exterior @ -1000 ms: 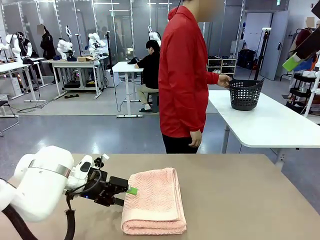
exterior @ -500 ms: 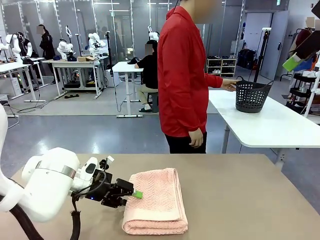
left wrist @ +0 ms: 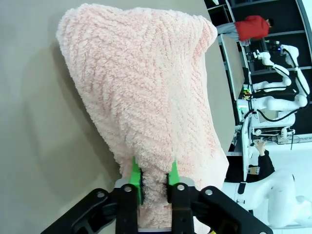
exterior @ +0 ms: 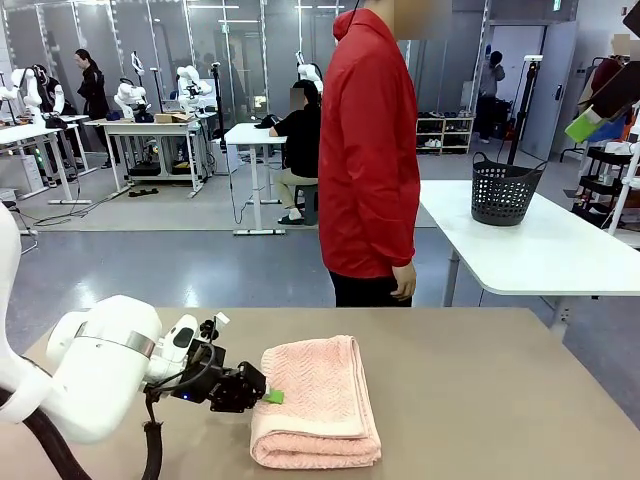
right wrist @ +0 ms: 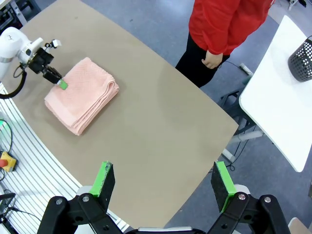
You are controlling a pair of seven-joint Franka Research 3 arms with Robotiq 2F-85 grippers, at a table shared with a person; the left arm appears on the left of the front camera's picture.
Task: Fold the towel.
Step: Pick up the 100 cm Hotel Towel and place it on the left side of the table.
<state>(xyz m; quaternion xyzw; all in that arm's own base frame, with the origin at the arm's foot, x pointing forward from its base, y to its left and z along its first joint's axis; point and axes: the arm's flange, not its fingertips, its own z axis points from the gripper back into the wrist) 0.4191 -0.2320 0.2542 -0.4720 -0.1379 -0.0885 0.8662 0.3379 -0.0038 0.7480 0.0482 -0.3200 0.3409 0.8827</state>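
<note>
Two pads (left wrist: 136, 176) pinching towel (left wrist: 146, 97) edge

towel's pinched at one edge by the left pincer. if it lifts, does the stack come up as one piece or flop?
Likely flops: the towel is soft terry in loose folded layers, and the left pincer grips only a bunched bit of edge. Probably light, so lifting is easy. The nap looks grippy against the green pads, so slipping seems unlikely.

Towel (left wrist: 146, 97) fold between the left jaws visible; its near edge cropped at bottom.
</note>
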